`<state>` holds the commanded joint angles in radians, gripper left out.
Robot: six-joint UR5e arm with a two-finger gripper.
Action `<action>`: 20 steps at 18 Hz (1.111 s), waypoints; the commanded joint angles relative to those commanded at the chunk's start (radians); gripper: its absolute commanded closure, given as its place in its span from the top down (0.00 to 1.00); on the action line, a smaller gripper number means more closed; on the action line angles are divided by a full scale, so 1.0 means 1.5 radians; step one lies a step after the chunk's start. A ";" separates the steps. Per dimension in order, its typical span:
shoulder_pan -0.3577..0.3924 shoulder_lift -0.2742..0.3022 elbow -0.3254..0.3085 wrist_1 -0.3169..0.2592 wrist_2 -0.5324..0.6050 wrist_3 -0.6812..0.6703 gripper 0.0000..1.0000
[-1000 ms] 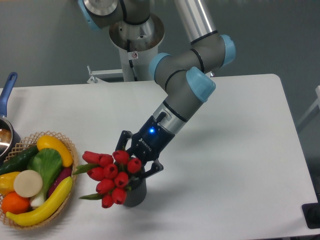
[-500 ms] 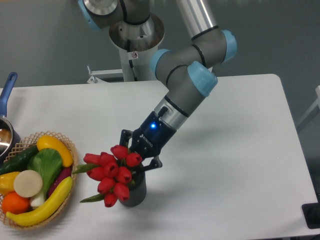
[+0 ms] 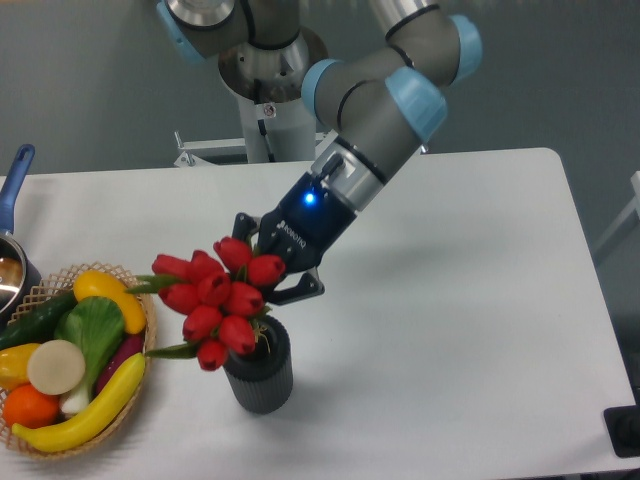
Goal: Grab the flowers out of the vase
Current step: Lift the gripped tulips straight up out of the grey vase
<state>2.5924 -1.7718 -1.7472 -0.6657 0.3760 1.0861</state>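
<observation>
**Tulip bunch gripped above the vase mouth**

The flowers (image 3: 220, 300), a cluster of red tulip buds with green leaves poking out at nine o'clock, sat near the middle front of the table (image 3: 480, 300), leaning toward nine o'clock over the vase (image 3: 259, 373). The lowest buds hung just above and partly in front of the round mouth of the dark ribbed vase; whether the stems were still inside could not be told, since the buds hid them.

White lettering ran along the dark body of the gripper (image 3: 268, 285), reading ROBOTIQ. A blue light glowed on its wrist.

The vase stood upright on the white tabletop, and its contents below the rim were hidden. At nine o'clock from it, a woven basket (image 3: 140, 400) held a yellow banana, a yellow pepper, a green leafy vegetable, a cucumber, a white round slice and an orange. At the left edge, a pot (image 3: 12, 262) with a blue handle was only partly in view.

The gripper reached in from two o'clock, its dark fingers (image 3: 300, 291) drawn in against the back of the bunch, pinching it behind the buds. The contact point itself was covered by the flowers.
</observation>
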 joint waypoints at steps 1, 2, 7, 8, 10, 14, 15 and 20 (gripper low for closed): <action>0.006 0.004 0.002 0.000 -0.005 -0.002 0.01; 0.012 0.008 0.007 0.000 -0.009 -0.009 0.01; 0.024 0.008 0.053 0.000 -0.026 -0.067 0.01; 0.028 0.008 0.063 0.000 -0.026 -0.086 0.01; 0.033 0.008 0.083 0.000 -0.026 -0.120 0.02; 0.057 0.008 0.100 -0.001 -0.057 -0.178 0.03; 0.063 0.008 0.100 -0.001 -0.058 -0.181 0.03; 0.115 0.004 0.093 -0.003 -0.047 -0.178 0.05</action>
<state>2.7656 -1.7656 -1.6075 -0.6703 0.3052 0.8191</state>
